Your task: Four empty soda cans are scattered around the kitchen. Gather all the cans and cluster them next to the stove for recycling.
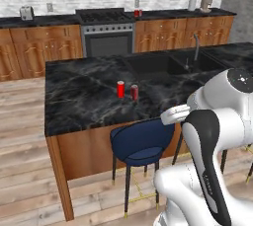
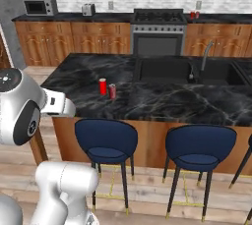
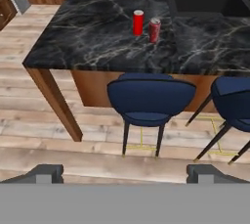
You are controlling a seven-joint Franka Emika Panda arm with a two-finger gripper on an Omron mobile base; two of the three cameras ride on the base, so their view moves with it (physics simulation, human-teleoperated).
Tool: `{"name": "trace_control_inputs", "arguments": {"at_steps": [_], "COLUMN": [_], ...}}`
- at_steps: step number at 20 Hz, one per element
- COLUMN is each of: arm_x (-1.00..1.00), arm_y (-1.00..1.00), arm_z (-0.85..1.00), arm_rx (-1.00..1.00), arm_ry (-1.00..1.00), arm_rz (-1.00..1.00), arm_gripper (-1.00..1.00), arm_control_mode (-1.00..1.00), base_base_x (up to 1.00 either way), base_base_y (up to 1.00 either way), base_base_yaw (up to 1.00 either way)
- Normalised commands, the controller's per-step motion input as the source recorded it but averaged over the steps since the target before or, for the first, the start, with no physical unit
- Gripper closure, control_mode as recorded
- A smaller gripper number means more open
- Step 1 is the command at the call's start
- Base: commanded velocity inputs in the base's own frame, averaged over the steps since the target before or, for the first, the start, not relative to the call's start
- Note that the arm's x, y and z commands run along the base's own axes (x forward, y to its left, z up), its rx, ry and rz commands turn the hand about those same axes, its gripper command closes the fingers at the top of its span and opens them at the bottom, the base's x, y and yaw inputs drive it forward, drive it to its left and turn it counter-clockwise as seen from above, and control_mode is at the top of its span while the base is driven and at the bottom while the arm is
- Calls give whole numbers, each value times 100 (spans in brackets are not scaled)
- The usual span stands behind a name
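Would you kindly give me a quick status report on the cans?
Jaws open, nothing held. Two soda cans upright on the island counter, apart. Two more cans beside the stove. Blue stool between arm and island.

Counted from where I stand: two red soda cans (image 1: 120, 89) side by side on the black marble island (image 1: 79, 101) — one bright (image 3: 138, 22), one darker (image 3: 155, 30). Two more small red cans (image 2: 194, 15) on the far counter beside the one stove (image 2: 158, 32). Two blue stools (image 2: 106, 143) — a third just shows. One sink (image 2: 165, 69), one faucet (image 2: 205, 59), one microwave (image 2: 39, 6), one toaster (image 2: 88, 9).
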Motion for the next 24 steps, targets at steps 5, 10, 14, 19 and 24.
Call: {"name": "trace_control_inputs", "arguments": {"at_steps": [5, 10, 14, 19, 24], "arm_x": [0, 0, 0, 0, 0], "arm_y": [0, 0, 0, 0, 0], "arm_z": [0, 0, 0, 0, 0], "arm_rx": [0, 0, 0, 0, 0], "arm_ry": [0, 0, 0, 0, 0], "arm_rz": [0, 0, 0, 0, 0], "arm_gripper": [-100, -100, -100, -100, -100], "arm_control_mode": [100, 100, 100, 100, 100], "base_base_x": [43, 50, 48, 47, 39], "base_base_y": [-2, -1, -3, -7, -12], "base_base_yaw": [0, 0, 0, 0, 0]}}
